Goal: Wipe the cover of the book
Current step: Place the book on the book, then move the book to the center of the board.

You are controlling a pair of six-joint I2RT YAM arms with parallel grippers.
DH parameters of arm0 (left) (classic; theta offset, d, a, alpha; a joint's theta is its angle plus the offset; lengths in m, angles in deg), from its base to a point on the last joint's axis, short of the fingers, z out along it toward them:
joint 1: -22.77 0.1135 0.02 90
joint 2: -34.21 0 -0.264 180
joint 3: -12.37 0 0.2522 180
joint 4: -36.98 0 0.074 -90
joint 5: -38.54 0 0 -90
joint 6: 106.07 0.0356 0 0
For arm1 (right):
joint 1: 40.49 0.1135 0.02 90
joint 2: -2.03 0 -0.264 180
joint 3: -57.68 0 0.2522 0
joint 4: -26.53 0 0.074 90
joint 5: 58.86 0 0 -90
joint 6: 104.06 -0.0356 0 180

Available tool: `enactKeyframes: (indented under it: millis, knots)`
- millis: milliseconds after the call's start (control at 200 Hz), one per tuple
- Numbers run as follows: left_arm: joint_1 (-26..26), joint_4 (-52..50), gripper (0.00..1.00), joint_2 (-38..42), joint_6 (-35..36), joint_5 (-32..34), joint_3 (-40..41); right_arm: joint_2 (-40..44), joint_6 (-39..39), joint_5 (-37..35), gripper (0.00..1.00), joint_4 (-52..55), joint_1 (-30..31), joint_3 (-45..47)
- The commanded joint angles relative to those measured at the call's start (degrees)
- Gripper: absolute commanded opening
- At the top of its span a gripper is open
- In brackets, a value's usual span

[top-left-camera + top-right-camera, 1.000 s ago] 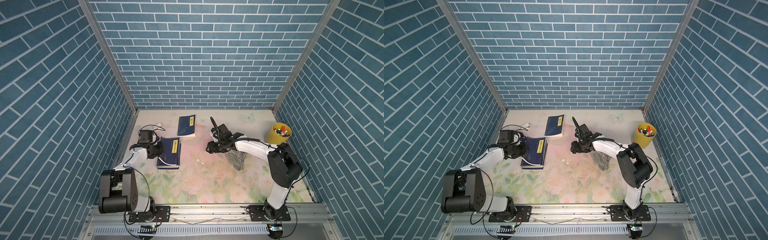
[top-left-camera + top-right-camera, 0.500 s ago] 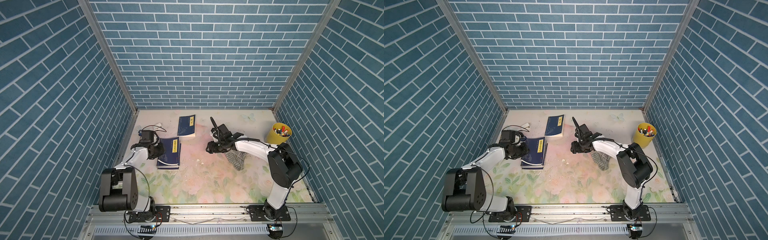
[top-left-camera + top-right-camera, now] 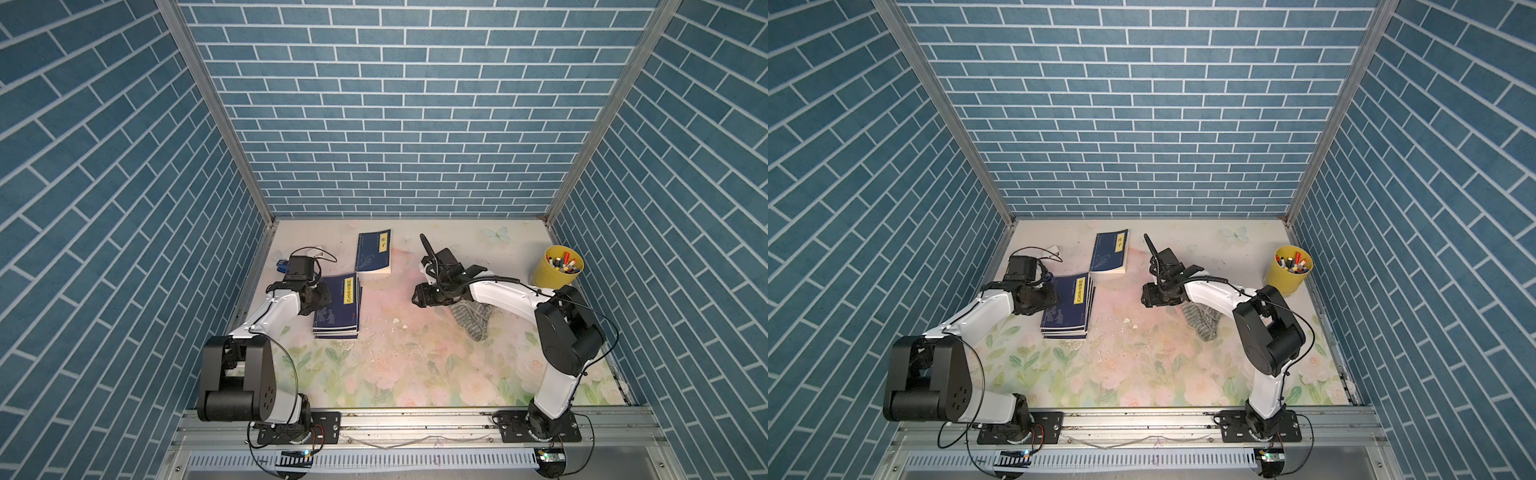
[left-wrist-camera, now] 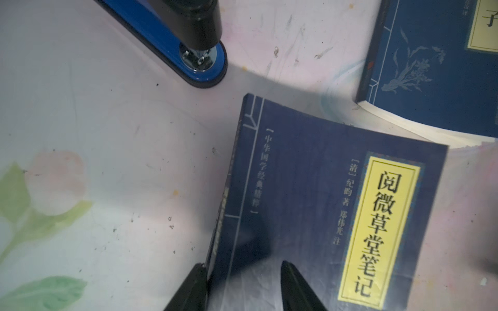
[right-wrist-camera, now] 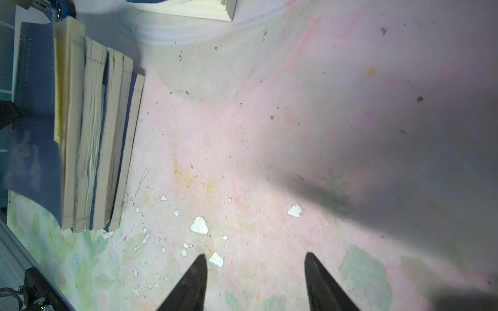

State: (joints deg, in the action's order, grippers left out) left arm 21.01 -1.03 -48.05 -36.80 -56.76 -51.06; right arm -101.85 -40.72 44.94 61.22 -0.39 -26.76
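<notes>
The left pincer (image 4: pixel 242 266) stands released, jaws parted astride the spine edge of the top book (image 4: pixel 310 194) on its blue stack (image 3: pixel 336 330). The right pincer (image 5: pixel 255 254) gapes empty over the flecked surface (image 5: pixel 269 121). Wiping seems not yet begun: the striped cloth (image 3: pixel 473 322) lies loose under the right arm (image 3: pixel 503 293). Only the top views show it; the left wrist view shows the blue stapler (image 4: pixel 200 64) beyond.

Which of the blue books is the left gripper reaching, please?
The top book of the stack, by the left gripper; its spine edge sits between the open jaws. The single book lies farther back, away from the jaws.
</notes>
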Motion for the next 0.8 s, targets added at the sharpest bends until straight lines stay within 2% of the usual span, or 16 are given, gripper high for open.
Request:
enactKeyframes:
  millis: [0,225,385,650,795]
  knots:
    - [-0.9,-0.4,0.53,-0.2,0.4,2.4,-1.7,-1.0,1.7,0.5,0.58,0.8,-0.2,-1.0]
    - [-2.2,2.3,0.69,1.4,-0.6,4.3,-2.6,-1.5,1.8,0.8,0.60,0.9,-0.2,-2.3]
    - [-2.3,9.4,0.74,1.1,-2.2,1.6,-4.2,-4.4,3.2,0.4,0.60,3.2,-0.3,-8.2]
    - [-2.4,15.3,0.73,-14.4,-2.5,-5.6,-17.3,-16.4,2.9,2.3,0.60,8.1,-1.9,-28.6]
    - [-2.5,13.1,0.71,-25.2,-1.7,-7.0,-27.6,-24.5,2.1,2.4,0.59,10.8,-2.0,-39.2]
